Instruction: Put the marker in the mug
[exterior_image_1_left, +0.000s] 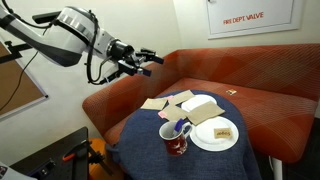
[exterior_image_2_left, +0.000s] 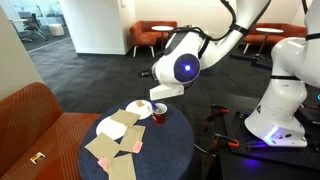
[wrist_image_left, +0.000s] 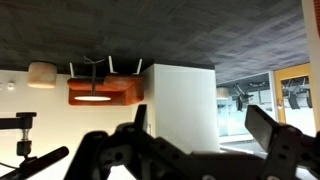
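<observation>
Now | marker (exterior_image_1_left: 185, 126) in mug (exterior_image_1_left: 174, 141) | end effector (exterior_image_1_left: 152, 60) high, well apart, jaws spread

Mugs (exterior_image_1_left: 176, 138): one, dark red.
Markers (exterior_image_1_left: 185, 127): one blue stick at the rim of the mug, too small to be sure.
Plates (exterior_image_1_left: 205, 140): two, white.
Tan pieces (exterior_image_1_left: 222, 131) on the plate by the mug: one.
Cards (exterior_image_1_left: 201, 107): at least three, tan, overlapping; exact count unclear.
Tables (exterior_image_1_left: 145, 150): one, round, under a blue cloth; in an exterior view two more far back.
Sofas (exterior_image_1_left: 260, 75): one red by the table; in an exterior view two more far back (exterior_image_2_left: 150, 35).
Arms (exterior_image_1_left: 70, 30): one.
Grippers (exterior_image_1_left: 153, 60): one.
Wall signs (exterior_image_1_left: 245, 18): one.
Ceiling lamps (wrist_image_left: 100, 93), wrist view: none.
</observation>
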